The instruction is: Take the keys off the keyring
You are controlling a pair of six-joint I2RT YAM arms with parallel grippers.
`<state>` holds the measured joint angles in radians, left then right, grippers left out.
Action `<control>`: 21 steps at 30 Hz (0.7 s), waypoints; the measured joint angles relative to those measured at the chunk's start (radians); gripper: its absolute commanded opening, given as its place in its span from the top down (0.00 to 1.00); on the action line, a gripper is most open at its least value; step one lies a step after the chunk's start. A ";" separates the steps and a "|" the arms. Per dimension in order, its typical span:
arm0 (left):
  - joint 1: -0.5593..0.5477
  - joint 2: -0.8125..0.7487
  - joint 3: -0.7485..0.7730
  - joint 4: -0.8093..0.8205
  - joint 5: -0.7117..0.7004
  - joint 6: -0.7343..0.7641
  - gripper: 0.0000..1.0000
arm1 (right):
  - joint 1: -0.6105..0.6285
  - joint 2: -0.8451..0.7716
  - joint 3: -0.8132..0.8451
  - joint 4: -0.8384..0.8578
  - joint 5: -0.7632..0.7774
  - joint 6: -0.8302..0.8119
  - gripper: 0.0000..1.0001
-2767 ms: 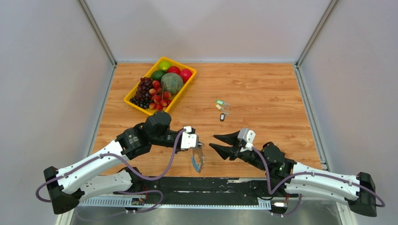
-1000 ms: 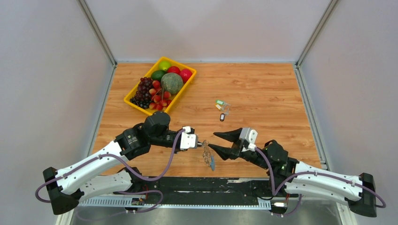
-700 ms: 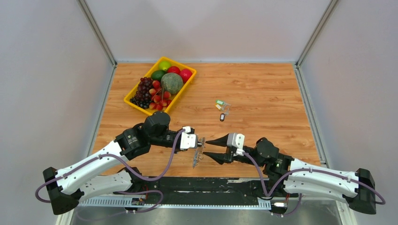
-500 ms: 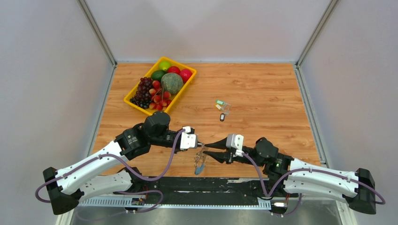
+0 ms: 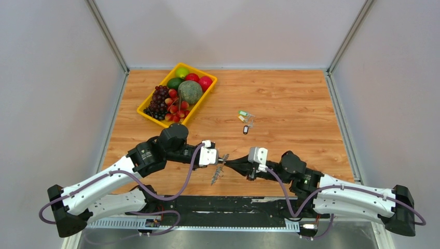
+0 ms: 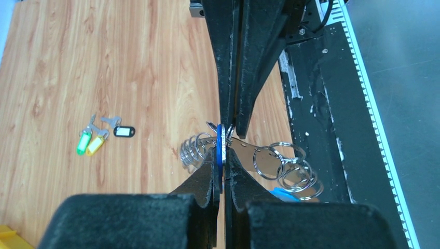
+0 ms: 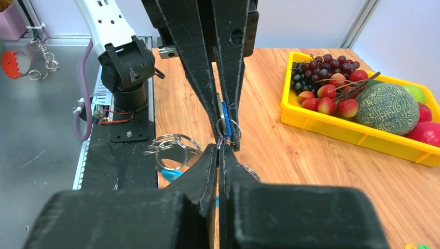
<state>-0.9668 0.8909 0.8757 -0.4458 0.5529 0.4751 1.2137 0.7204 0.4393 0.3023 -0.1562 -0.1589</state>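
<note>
While my left hand (image 5: 221,161) stays clamped on the keyring (image 6: 283,166) above the near edge of the counter (image 5: 301,104), my right hand (image 5: 229,161), apart a moment ago, has closed on it too. With three keys (image 5: 245,121) already loose, the next pull can begin, I think.

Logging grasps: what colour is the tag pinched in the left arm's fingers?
Blue. The tag sits edge-on and shows best in the left wrist view.

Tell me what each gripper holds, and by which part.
The keyring: the left gripper is shut on its blue section; the right gripper is shut at the metal ring beside it, apparently pinching that.
</note>
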 measured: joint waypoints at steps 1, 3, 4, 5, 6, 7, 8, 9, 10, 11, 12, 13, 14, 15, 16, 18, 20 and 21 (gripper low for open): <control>0.000 0.000 0.000 0.002 0.003 0.000 1.00 | 0.000 -0.009 0.000 -0.005 0.003 0.000 1.00; -0.001 -0.001 0.000 0.011 0.009 0.000 1.00 | 0.000 -0.042 -0.005 -0.016 0.009 0.000 1.00; -0.002 -0.002 0.000 0.012 0.009 0.000 1.00 | 0.000 -0.075 -0.018 -0.011 0.012 0.003 1.00; -0.001 -0.002 0.000 0.013 0.009 0.000 1.00 | 0.000 -0.112 -0.034 -0.006 0.017 0.005 1.00; -0.001 -0.002 0.000 0.015 0.010 0.000 1.00 | 0.001 -0.145 -0.052 0.006 0.022 0.007 1.00; -0.002 -0.002 0.000 0.019 0.013 0.000 1.00 | 0.001 -0.185 -0.076 0.023 0.029 0.009 1.00; -0.006 -0.001 0.000 0.024 0.017 0.000 1.00 | 0.001 -0.214 -0.095 0.039 0.034 0.013 0.97; -0.010 -0.001 0.000 0.026 0.020 0.000 1.00 | 0.001 -0.237 -0.112 0.056 0.036 0.017 0.88; -0.013 -0.001 0.000 0.029 0.023 0.000 1.00 | 0.002 -0.257 -0.128 0.069 0.039 0.022 0.75; -0.013 -0.001 0.000 0.029 0.022 0.000 1.00 | 0.001 -0.275 -0.144 0.079 0.046 0.027 0.66; -0.010 -0.002 0.000 0.024 0.022 0.000 1.00 | 0.001 -0.292 -0.159 0.084 0.053 0.034 0.62; -0.007 -0.002 0.000 0.019 0.021 0.000 1.00 | 0.000 -0.306 -0.167 0.086 0.060 0.040 0.60; -0.006 -0.002 0.000 0.017 0.019 0.000 1.00 | 0.000 -0.312 -0.171 0.090 0.065 0.042 0.60; -0.006 -0.002 0.000 0.016 0.018 0.000 1.00 | 0.000 -0.314 -0.171 0.093 0.071 0.043 0.60; -0.005 -0.002 0.000 0.015 0.016 0.000 1.00 | 0.000 -0.314 -0.171 0.095 0.074 0.044 0.60; -0.005 -0.002 0.000 0.013 0.014 0.000 1.00 | 0.000 -0.308 -0.169 0.093 0.079 0.043 0.62; -0.005 -0.002 0.000 0.010 0.014 0.000 1.00 | 0.000 -0.290 -0.157 0.080 0.079 0.040 0.63; -0.005 -0.002 0.000 0.009 0.014 0.000 1.00 | 0.000 -0.276 -0.148 0.074 0.077 0.037 0.64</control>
<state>-0.9718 0.8886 0.8757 -0.4366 0.5671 0.4751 1.2140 0.4446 0.2913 0.3759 -0.0788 -0.1219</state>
